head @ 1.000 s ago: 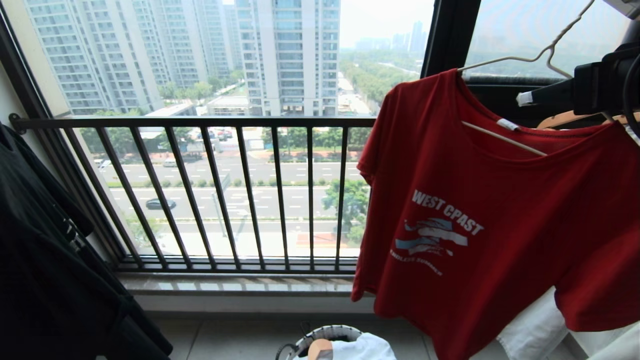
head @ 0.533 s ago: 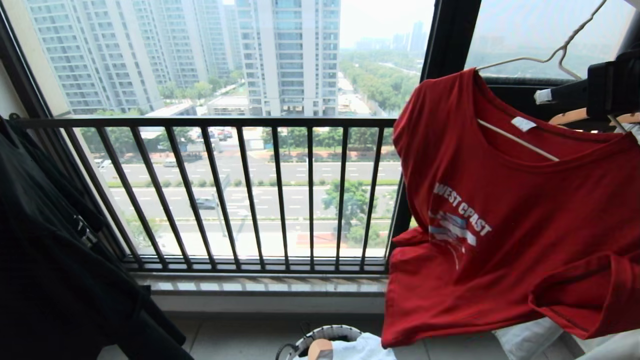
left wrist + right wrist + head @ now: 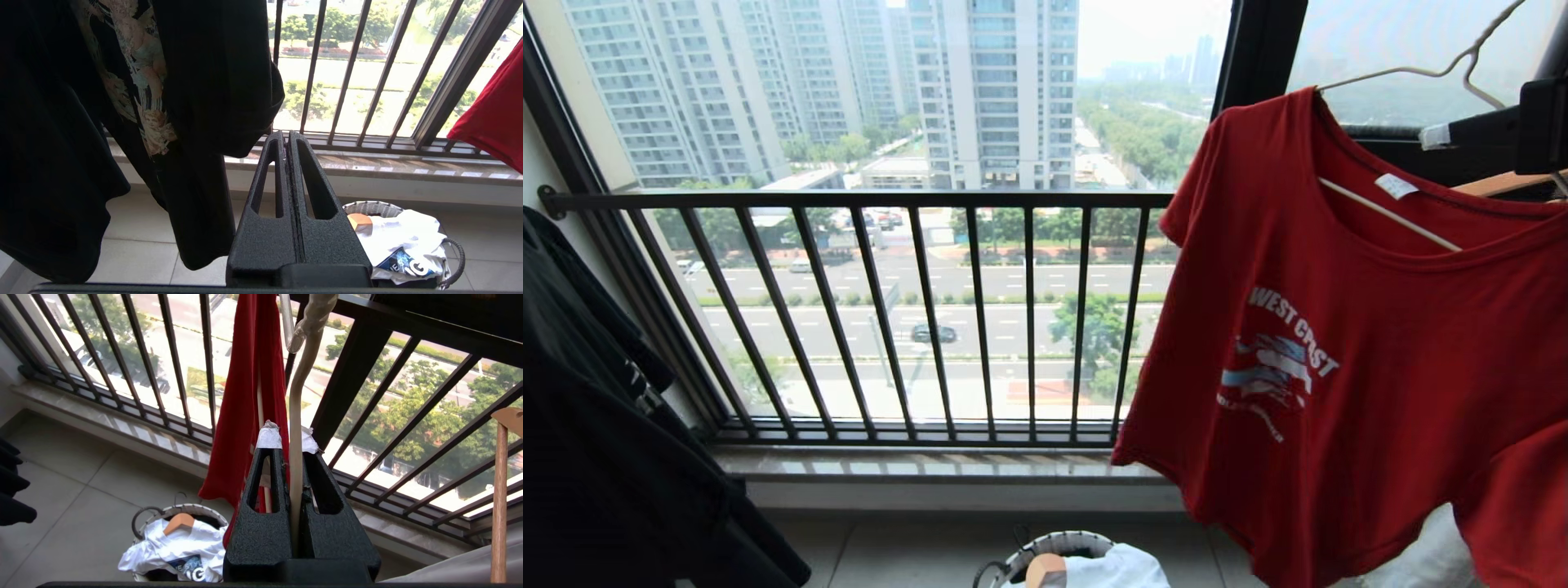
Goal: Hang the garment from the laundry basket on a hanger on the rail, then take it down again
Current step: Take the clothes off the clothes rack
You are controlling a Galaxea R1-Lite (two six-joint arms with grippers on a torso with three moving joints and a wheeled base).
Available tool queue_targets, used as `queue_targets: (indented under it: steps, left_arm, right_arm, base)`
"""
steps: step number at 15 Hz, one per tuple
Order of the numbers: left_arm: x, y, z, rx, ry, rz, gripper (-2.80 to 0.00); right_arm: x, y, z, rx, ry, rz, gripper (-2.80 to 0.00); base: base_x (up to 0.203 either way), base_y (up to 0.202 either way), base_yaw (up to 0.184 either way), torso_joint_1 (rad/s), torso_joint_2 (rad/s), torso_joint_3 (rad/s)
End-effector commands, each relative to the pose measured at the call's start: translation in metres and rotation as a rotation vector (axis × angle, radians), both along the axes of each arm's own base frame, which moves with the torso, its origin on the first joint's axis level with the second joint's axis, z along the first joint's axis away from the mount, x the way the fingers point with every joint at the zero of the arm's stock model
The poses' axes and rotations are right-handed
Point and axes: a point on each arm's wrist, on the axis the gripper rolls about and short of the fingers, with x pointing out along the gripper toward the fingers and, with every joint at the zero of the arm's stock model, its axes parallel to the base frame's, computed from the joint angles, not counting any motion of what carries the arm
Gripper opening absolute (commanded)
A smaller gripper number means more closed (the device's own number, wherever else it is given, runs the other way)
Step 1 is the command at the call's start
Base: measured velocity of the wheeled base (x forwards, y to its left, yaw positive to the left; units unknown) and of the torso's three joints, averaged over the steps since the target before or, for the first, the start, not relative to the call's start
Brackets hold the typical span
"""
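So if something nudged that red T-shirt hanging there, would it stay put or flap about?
Probably flap: the red T-shirt drapes in soft folds, so it looks floppy and light. It likely swings too, since it hangs only on a thin white hanger, which the right pincer grips.

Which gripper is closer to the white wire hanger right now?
Right. The right gripper is shut on the white wire hanger that carries the red T-shirt. The left gripper is shut and empty, low beside the black printed T-shirt, well apart from it.
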Motion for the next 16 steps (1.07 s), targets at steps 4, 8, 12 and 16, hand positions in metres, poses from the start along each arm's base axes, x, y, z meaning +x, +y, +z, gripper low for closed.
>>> queue_targets:
  steps: [4,8,12,16]
  left_arm:
    - [0.000,0.000,0.000,0.000,0.001,0.001,-2.80]
    - [0.000,0.000,0.000,0.000,0.001,0.001,-2.80]
    - [0.000,0.000,0.000,0.000,0.001,-0.001,-2.80]
    - [0.000,0.000,0.000,0.000,0.001,0.001,-2.80]
  right_arm:
    - [-0.021,0.000,0.007,-0.001,-0.039,0.001,-2.80]
    - [-0.039,0.000,0.005,0.000,-0.043,0.003,-2.80]
    - [-0.072,0.000,0.004,0.008,-0.072,0.027,-2.80]
    - [-0.088,0.002,-0.030,0.045,0.027,0.149,-2.80]
  base:
    - [0.000,0.000,0.000,0.000,0.00,0.000]
    - [0.000,0.000,0.000,0.000,0.00,0.000]
    - [0.000,0.000,0.000,0.000,0.00,0.000]
    - [0.000,0.000,0.000,0.000,0.00,0.000]
